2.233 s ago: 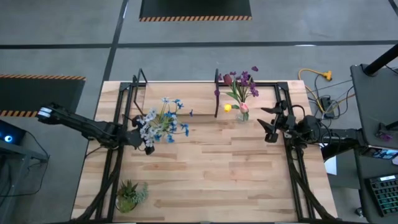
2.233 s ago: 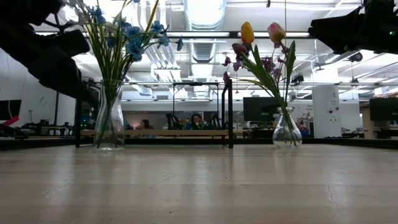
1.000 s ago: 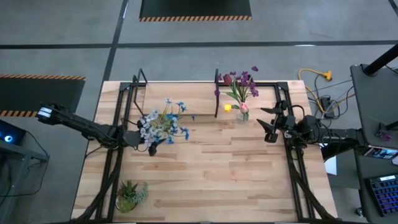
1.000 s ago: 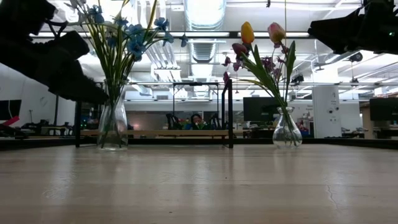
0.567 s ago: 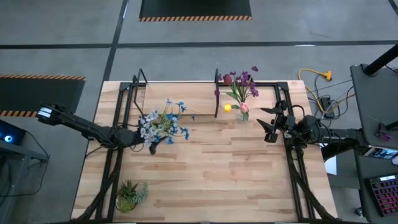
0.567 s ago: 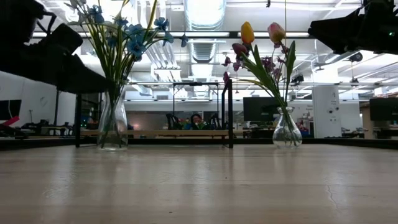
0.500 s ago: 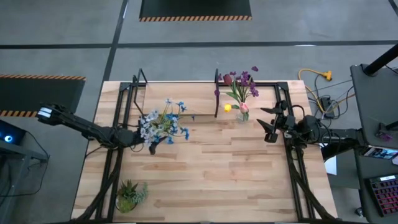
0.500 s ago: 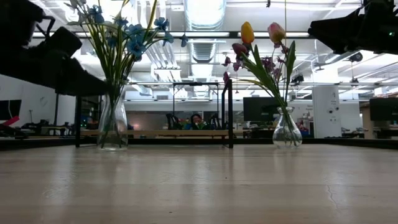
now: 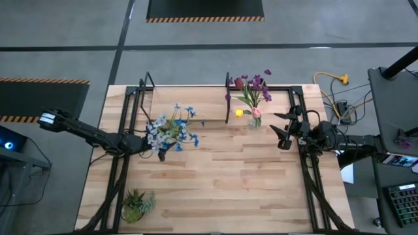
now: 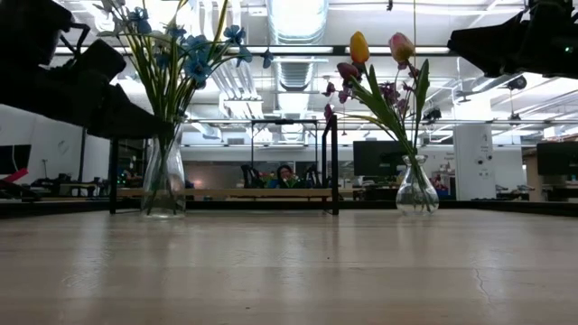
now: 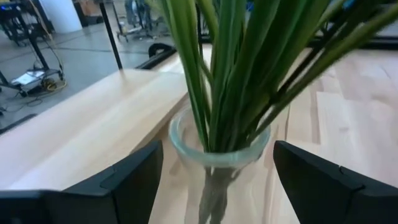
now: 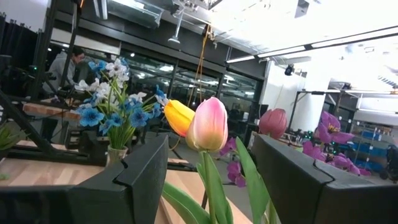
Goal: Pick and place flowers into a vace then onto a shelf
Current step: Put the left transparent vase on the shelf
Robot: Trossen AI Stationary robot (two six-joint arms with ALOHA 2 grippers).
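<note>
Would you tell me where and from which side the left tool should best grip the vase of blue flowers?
Probably at the narrow neck just under the rim of the glass vase, coming level from the table's left side. The left tool already straddles it there, open, and the blue flowers fan out above, blocking any approach from over the top.

No readable text showing in any view, no labels, brands, numbers or signs legible on the vases, the surface, the arms or the room behind
</note>
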